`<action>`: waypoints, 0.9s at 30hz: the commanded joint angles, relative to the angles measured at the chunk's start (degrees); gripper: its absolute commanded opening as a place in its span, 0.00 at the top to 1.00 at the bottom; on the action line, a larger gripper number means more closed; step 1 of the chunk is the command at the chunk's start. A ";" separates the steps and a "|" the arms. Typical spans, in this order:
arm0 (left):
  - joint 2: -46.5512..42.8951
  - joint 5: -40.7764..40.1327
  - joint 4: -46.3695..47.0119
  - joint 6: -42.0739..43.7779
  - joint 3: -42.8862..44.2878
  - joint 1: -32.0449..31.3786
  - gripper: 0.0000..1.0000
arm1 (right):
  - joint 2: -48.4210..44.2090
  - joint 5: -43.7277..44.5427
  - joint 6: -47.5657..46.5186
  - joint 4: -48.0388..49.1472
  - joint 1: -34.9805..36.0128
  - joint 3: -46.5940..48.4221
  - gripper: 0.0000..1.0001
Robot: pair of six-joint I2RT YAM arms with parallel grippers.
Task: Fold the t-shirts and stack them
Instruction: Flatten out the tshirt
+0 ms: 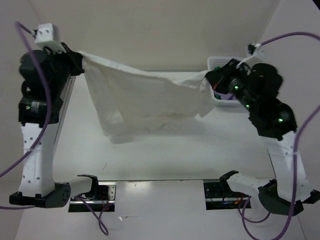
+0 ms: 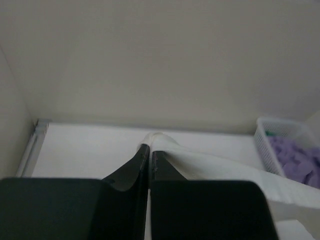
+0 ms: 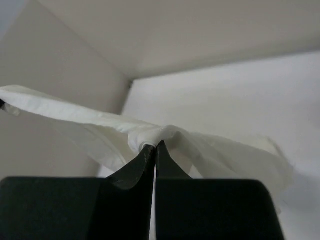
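Stretching the white shirt (image 1: 145,95) between two clamped end effectors

Both sets of jaws are pinched tight on cloth. The left end effector (image 2: 150,150) grips a bunched corner of the shirt high at the far left. The right end effector (image 3: 154,146) grips another bunched edge at the far right, somewhat lower. Held this way, the shirt hangs between them as a sagging sheet, its top edge sloping down from left to right. Its lower folds droop toward the surface (image 1: 165,155) and seem to reach it near the left. The likely reason for the wide two-point hold is to pull the cloth open and flat, so it can be laid down smooth for folding. The slack in the middle suggests the spread is not yet complete.

Just behind the right end effector stands a white lattice basket (image 2: 265,135) at the far right of the surface. A purple shirt (image 2: 295,157) lies crumpled inside it, waiting its turn. No folded stack shows anywhere, so the task appears to be at an early stage.

The surface is plain white and bare around the hanging shirt. Pale walls (image 1: 150,30) close it in at the far side and on both flanks. Purple cables (image 1: 30,150) loop off both arms.
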 commanded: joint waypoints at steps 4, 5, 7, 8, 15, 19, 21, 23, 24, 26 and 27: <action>-1.20 -1.04 1.86 -2.75 20.70 -0.33 1.00 | 7.41 8.18 -6.25 -3.11 5.38 34.25 1.00; -1.20 -1.56 1.86 -2.75 23.59 -0.34 1.00 | 8.99 9.85 -6.95 -3.12 8.61 38.17 1.00; -0.68 -2.26 1.86 -2.14 24.93 -0.34 1.00 | 13.02 17.37 -10.11 -3.12 13.28 47.64 1.00; -0.68 -2.79 1.86 -2.14 24.94 -0.95 1.00 | 14.18 19.51 -11.26 -1.55 16.96 49.96 1.00; 1.78 -3.94 2.39 -1.08 23.19 -0.95 1.00 | 22.62 31.65 -23.56 10.04 19.37 52.80 1.00; 3.02 -4.81 5.63 -0.56 15.91 -0.95 1.00 | 31.47 35.86 -28.65 14.18 19.37 52.27 1.00; 5.72 -4.82 7.48 -0.56 8.61 -0.95 1.00 | 35.18 35.88 -30.24 15.68 19.37 51.31 1.00; 9.75 -4.82 9.67 -0.56 3.09 -0.95 1.00 | 41.22 30.84 -27.99 16.49 16.14 50.51 1.00; 11.35 -4.82 10.64 -0.56 3.05 -0.95 1.00 | 43.35 25.82 -24.75 14.83 13.16 50.51 1.00; 17.21 -4.82 12.75 -1.16 -0.71 -0.95 1.00 | 50.09 20.34 -19.62 13.23 6.20 49.99 1.00; 19.60 -3.25 13.46 -1.69 -1.51 1.13 1.00 | 52.49 19.63 -19.62 13.23 4.88 49.98 1.00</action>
